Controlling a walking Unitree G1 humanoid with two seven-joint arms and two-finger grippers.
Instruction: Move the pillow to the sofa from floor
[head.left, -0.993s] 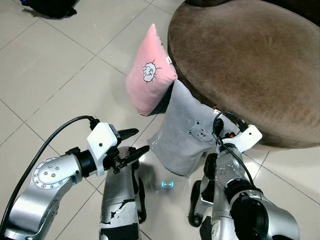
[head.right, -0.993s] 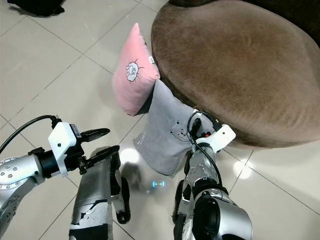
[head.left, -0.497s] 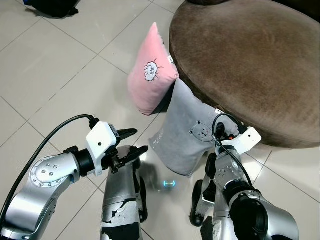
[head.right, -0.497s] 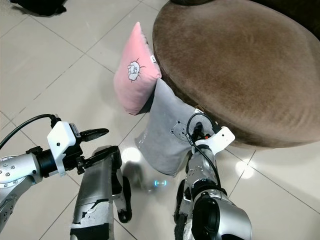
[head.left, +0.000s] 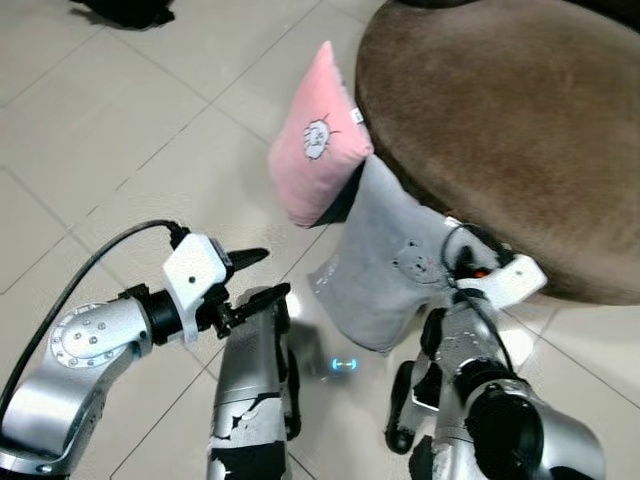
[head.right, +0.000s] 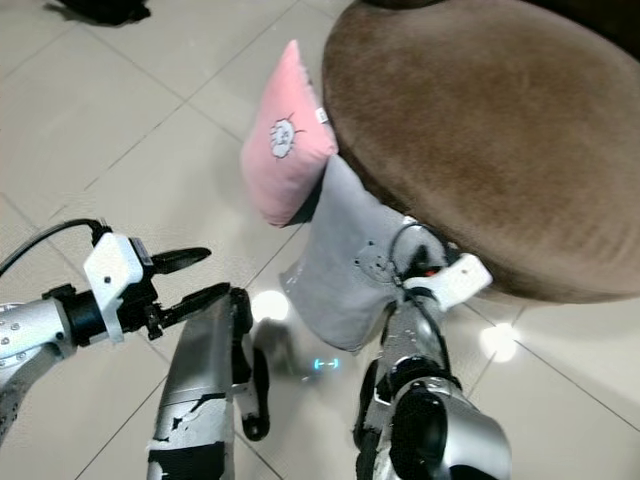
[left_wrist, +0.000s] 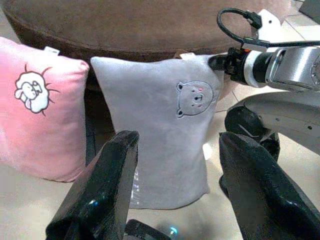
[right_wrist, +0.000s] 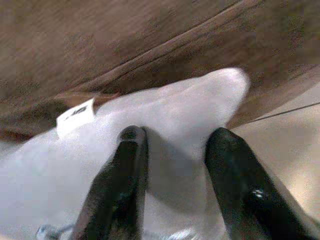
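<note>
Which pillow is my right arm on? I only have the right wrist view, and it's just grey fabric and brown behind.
Observer: The grey pillow with a bear face, leaning against the brown sofa. The right gripper straddles its top corner.
Operator: Is there another pillow?
Observer: Yes, a pink pillow stands beside the grey one, also leaning on the sofa.
Operator: Where is the left arm?
Observer: The left gripper hovers over the floor, fingers spread, pointing at the grey pillow without touching it.
</note>
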